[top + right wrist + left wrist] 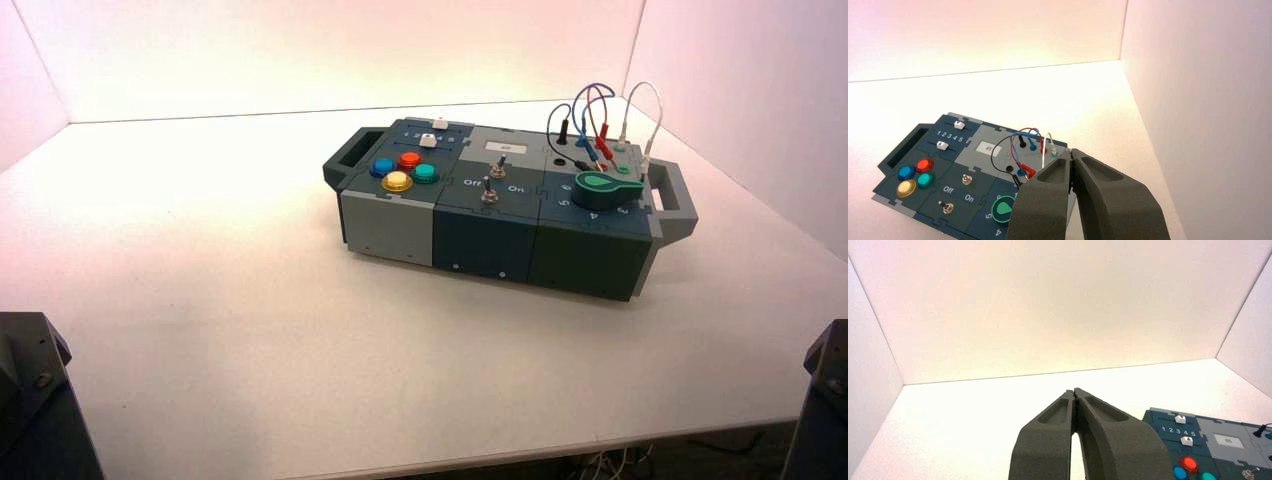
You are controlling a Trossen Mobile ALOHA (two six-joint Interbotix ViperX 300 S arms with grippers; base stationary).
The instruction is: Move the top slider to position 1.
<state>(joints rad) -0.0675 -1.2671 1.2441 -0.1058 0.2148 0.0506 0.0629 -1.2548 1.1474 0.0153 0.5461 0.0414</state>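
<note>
We see the top slider, a small white knob, on the upper of two dark-blue tracks near the box's far left corner; in the left wrist view it sits around the 4 of the printed row "1 2 3 4 5", which runs between the tracks. The lower slider, its white twin, lies just on the near side of that row. Nearer the box's front edge we find four round buttons: blue, red, yellow and green. The middle section carries a small display window, two metal toggle switches and the words "Off" and "On". On the right, a green knob has numbers around it, "5" and "4" among them, and sockets hold black, red, blue and white wires. The box stands on the table. Our left gripper and right gripper wait past its left and right ends, towards the table's near corners, each with fingers pressed together.
</note>
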